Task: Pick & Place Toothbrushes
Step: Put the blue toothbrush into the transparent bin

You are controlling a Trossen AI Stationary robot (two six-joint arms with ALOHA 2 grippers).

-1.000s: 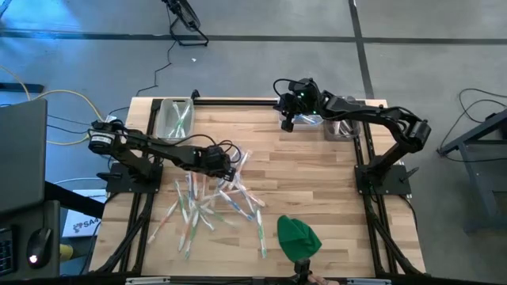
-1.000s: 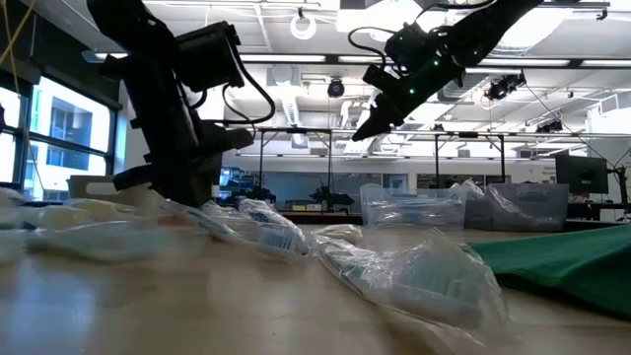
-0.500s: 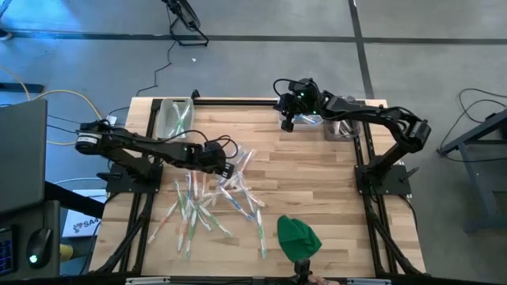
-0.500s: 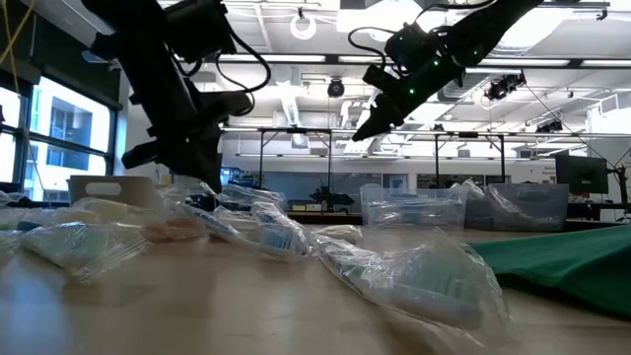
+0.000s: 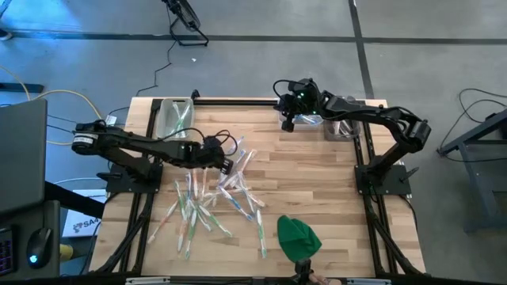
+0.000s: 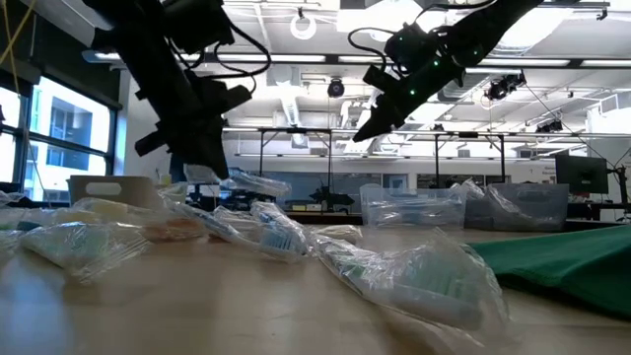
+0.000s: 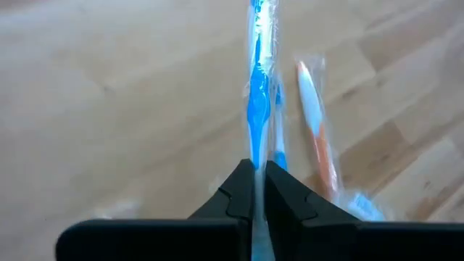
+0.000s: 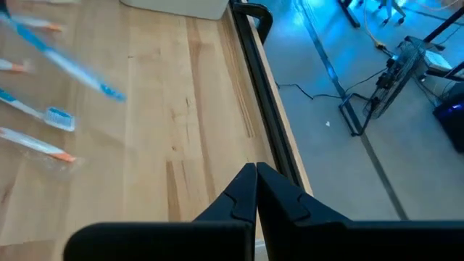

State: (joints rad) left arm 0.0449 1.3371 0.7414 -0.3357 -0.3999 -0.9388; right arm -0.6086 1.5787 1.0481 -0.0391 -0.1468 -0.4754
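The landmark for all positions is the pale wooden slatted worktop [image 5: 309, 170] and the heap of thin, translucent wrapped toothbrushes [image 5: 207, 204] with green, blue, orange and pink accents that lies scattered over its left half. The left hand [image 5: 230, 164] sits at the far edge of that heap, toward the worktop's middle, with its dark arm reaching in from the left side. Its two dark fingers [image 7: 235, 194] are clenched on the handle of one blue-accented toothbrush in a clear wrapper [image 7: 257, 101], which runs straight out from the fingertips. In the low view this toothbrush [image 6: 251, 182] is clear of the worktop, roughly level, just above the heap. An orange-accented wrapped toothbrush [image 7: 315, 119] lies on the wood beside the grasped one; whether the two wrappers touch cannot be determined from the wrist view. A clear rectangular plastic bin [image 5: 175, 116] holding several toothbrushes stands at the far left corner of the worktop, beyond the heap. A second clear plastic bin [image 5: 339, 127] stands at the far right corner. The right hand [image 5: 288, 120] hangs above the far edge of the worktop, near that second bin and well apart from the heap; its fingers [image 8: 243, 190] are pressed together with nothing between them. A crumpled green cloth lump [image 5: 298, 236] lies at the near edge of the worktop, to the right of the heap.
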